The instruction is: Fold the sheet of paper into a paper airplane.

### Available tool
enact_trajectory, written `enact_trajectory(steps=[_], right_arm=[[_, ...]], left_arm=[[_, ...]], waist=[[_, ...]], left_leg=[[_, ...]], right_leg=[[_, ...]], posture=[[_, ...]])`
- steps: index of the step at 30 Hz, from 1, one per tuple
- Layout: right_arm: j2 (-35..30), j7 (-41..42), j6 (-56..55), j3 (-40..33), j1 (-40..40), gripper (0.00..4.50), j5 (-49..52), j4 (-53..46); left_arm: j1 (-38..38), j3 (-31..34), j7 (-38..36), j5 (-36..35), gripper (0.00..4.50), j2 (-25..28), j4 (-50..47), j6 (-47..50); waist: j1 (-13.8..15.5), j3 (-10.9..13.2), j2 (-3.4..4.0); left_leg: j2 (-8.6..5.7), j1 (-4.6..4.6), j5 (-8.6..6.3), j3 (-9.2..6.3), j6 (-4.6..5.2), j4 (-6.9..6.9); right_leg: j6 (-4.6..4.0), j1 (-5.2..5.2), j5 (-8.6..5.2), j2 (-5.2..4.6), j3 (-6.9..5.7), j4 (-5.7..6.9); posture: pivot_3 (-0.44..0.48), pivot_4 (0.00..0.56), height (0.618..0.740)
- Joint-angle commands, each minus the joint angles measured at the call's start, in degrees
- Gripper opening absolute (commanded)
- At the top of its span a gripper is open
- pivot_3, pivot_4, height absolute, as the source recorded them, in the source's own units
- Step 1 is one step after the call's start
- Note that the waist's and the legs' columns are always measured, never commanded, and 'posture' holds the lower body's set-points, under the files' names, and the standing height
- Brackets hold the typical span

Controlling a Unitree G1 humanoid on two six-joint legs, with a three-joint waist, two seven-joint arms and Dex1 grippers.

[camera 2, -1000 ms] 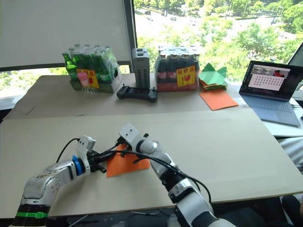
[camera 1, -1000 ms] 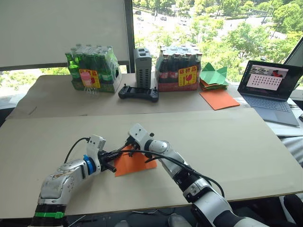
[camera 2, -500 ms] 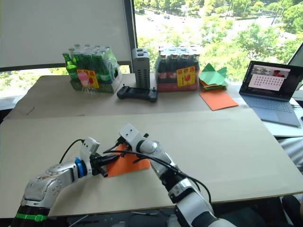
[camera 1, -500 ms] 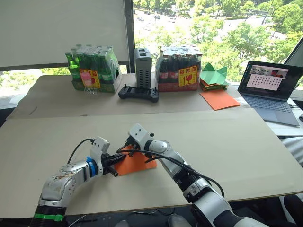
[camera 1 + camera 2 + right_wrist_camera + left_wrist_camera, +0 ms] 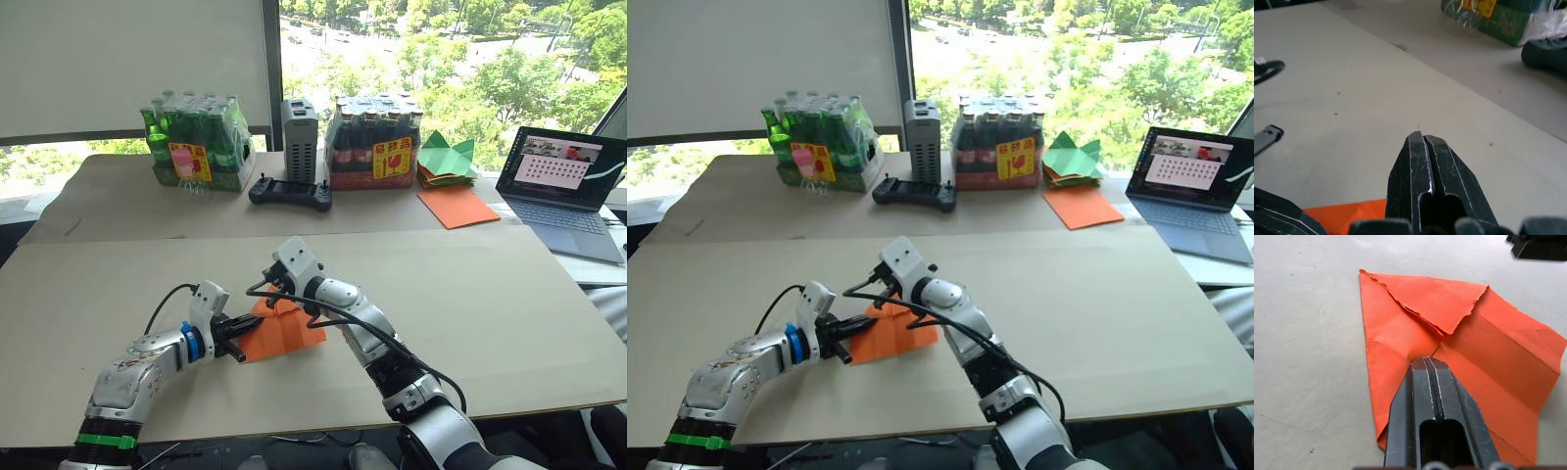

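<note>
- Sheet of paper (image 5: pixel 1459 333) lies flat on the bench (image 5: pixel 490 294), near its front edge, with two corner flaps folded in.
- Left tool (image 5: pixel 1426 363) is clenched, its tip pressing on the paper.
- Right tool (image 5: pixel 1422 139) is clenched on nothing, just above the sheet's far edge.
- Judgement: nose folds are in hand; next, the plane needs folding further.

bright orange sheet of paper (image 5: pixel 1449 347) crossed by crease lines; black grippers, left (image 5: pixel 1426 363), right (image 5: pixel 1421 138); beige table (image 5: pixel 509 294); green paper shapes (image 5: pixel 446 157).
</note>
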Motion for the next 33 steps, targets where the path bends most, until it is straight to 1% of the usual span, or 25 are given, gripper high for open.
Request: enact_trajectory(steps=[1,3,6,10,14,18,24,33], right_arm=[[-4.0,2.7,4.1,-2.6,1.6,0.0,2.8,-10.2],[-8.2,4.3,5.3,-2.6,3.3,0.0,2.6,-13.1],[-14.7,7.0,5.1,-2.1,6.1,0.0,2.2,-14.4],[-22.2,10.1,1.4,-1.7,9.6,0.0,1.0,-10.9],[-26.7,14.5,-3.3,0.1,11.4,0.0,0.8,-9.5],[-27.5,17.7,-4.7,1.0,11.6,0.0,1.7,-9.8],[-26.6,20.5,-5.5,2.3,11.9,0.0,2.5,-10.6],[-25.7,20.5,-5.8,2.8,11.7,0.0,2.0,-10.0]], left_arm=[[0.4,-0.8,1.2,2.5,0.01,0.0,3.1,0.2],[0.4,-1.0,1.0,2.6,0.01,-0.2,3.3,-0.1],[0.4,-1.3,1.0,2.7,0.01,-0.2,3.4,-0.3],[0.2,-1.9,0.7,2.9,0.01,-0.2,3.7,-0.6],[-0.1,-2.3,0.6,2.8,0.01,-0.3,3.9,-0.7],[-0.5,-2.5,0.2,2.9,0.01,-0.1,4.2,-0.7],[-1.0,-2.5,0.1,2.9,0.01,0.1,4.5,-0.7],[-0.7,-2.2,0.3,2.8,0.01,0.5,4.0,-0.5]], waist=[[0.1,0.0,0.0],[0.3,0.0,0.0],[0.4,0.0,0.0],[0.4,0.0,0.04],[0.6,0.0,0.04],[0.7,0.0,0.04],[1.0,0.0,0.04],[1.0,0.0,0.05]], left_leg=[[0.0,0.0,0.0,0.01,0.0,0.0],[-0.04,-0.01,0.0,0.02,0.0,0.0],[-0.04,-0.01,0.0,0.04,0.0,0.0],[-0.05,0.0,0.0,0.08,0.01,0.01],[-0.06,0.01,0.0,0.1,0.01,0.0],[-0.05,0.02,0.0,0.11,0.01,0.0],[-0.05,-0.01,0.0,0.1,0.01,0.01],[-0.05,-0.01,0.0,0.09,0.01,0.01]], right_leg=[[0.0,0.01,0.0,0.0,0.0,-0.03],[0.0,0.02,0.0,-0.03,0.01,-0.04],[0.0,0.03,0.0,-0.03,0.01,-0.08],[0.0,0.04,0.0,-0.03,0.03,-0.09],[0.01,0.07,-0.01,-0.02,0.03,-0.14],[0.01,0.09,-0.01,-0.02,0.04,-0.15],[0.01,0.11,-0.01,-0.02,0.03,-0.22],[0.0,0.11,0.0,-0.02,0.03,-0.23]], posture=[[0.0,0.15,0.74],[0.0,0.15,0.74],[0.0,0.15,0.74],[0.0,0.15,0.74],[0.0,0.15,0.74],[0.0,0.15,0.74],[0.0,0.15,0.74],[0.0,0.15,0.74]])
